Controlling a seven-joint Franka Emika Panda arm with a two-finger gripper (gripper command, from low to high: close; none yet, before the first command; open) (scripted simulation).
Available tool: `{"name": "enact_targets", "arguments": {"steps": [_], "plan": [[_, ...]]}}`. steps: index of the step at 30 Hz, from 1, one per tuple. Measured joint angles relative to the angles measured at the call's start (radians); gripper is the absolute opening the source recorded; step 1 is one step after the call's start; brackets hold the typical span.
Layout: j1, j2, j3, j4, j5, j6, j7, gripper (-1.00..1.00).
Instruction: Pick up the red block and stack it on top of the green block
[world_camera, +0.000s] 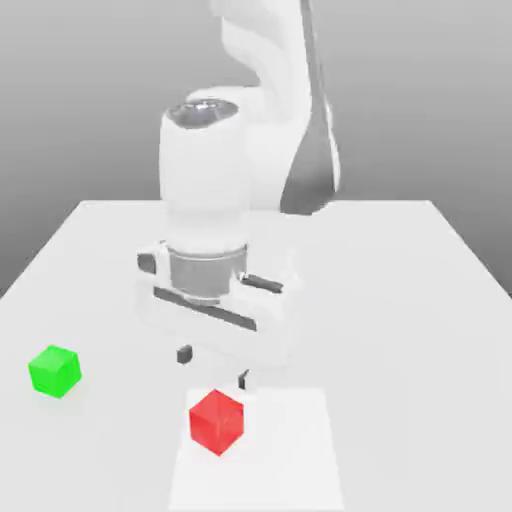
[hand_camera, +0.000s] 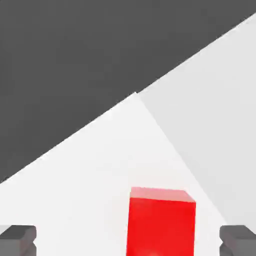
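The red block (world_camera: 217, 421) sits on the white table near the front, on a paler patch. The green block (world_camera: 55, 370) rests at the exterior view's left, well apart from it. My gripper (world_camera: 213, 367) hangs just behind and above the red block, open, with nothing between its dark fingertips (world_camera: 184, 354). In the hand view the red block (hand_camera: 161, 222) lies between the two fingertips (hand_camera: 18, 240), nearer one of them and not touching either.
The white table (world_camera: 400, 300) stretches wide to the exterior view's right and back. A paler rectangular patch (world_camera: 290, 470) lies under the red block at the front edge. The arm's bulky white body (world_camera: 210, 200) stands over the table's middle.
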Motion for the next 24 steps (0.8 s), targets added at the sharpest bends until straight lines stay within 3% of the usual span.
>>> {"name": "enact_targets", "arguments": {"steps": [5, 6, 13, 19, 24], "plan": [[-0.001, 0.18, 0.004, 0.018, 0.003, 0.151, 0.004, 0.0], [-0.003, 0.201, 0.006, 0.021, 0.004, 0.169, 0.004, -1.0], [-0.004, 0.199, 0.007, 0.021, 0.001, 0.168, 0.007, -1.0], [-0.002, 0.007, 0.0, -0.007, -0.007, 0.004, 0.012, -1.0], [-0.194, -0.055, -0.073, 0.003, -0.022, -0.065, -0.121, -1.0]]}}
